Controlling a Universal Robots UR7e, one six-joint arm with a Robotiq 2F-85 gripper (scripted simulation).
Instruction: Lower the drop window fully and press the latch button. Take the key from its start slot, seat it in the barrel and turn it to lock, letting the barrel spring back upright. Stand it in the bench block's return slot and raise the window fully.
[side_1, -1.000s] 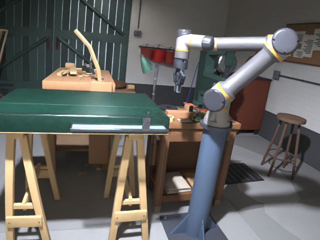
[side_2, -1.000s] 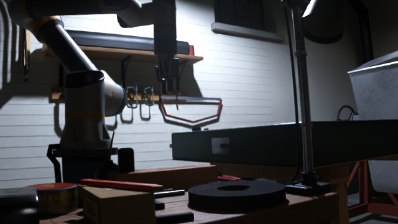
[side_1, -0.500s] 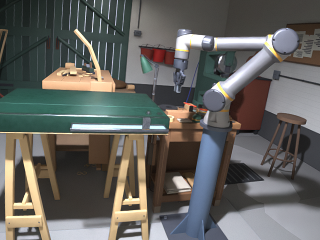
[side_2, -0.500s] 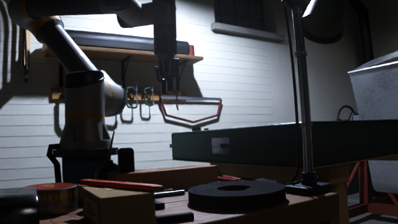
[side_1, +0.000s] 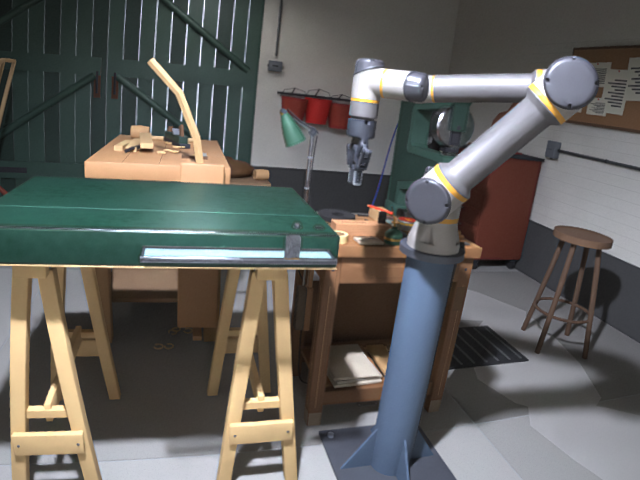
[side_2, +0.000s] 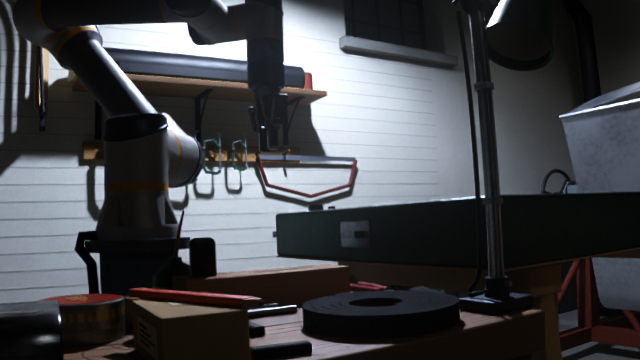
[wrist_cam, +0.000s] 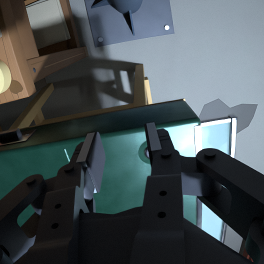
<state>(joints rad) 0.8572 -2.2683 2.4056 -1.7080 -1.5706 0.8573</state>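
Note:
A green door panel (side_1: 155, 217) lies flat across two wooden trestles, with its pale blue window glass (side_1: 235, 254) showing in a slot along the near edge. A grey handle tab (side_1: 293, 246) sits on the glass near the panel's right end. A round barrel (wrist_cam: 146, 151) is set in the panel's top near that corner. My gripper (side_1: 357, 173) hangs well above and to the right of the panel's right end, partly open and holding nothing. From the wrist camera the fingers (wrist_cam: 122, 147) frame the panel's corner far below. I cannot make out the key.
A wooden workbench (side_1: 387, 289) cluttered with small items stands right of the panel, beside my blue pedestal (side_1: 408, 361). A desk lamp (side_1: 300, 139) rises behind the panel's corner. A black ring (side_2: 380, 310) lies on the bench. A stool (side_1: 568, 289) stands at far right.

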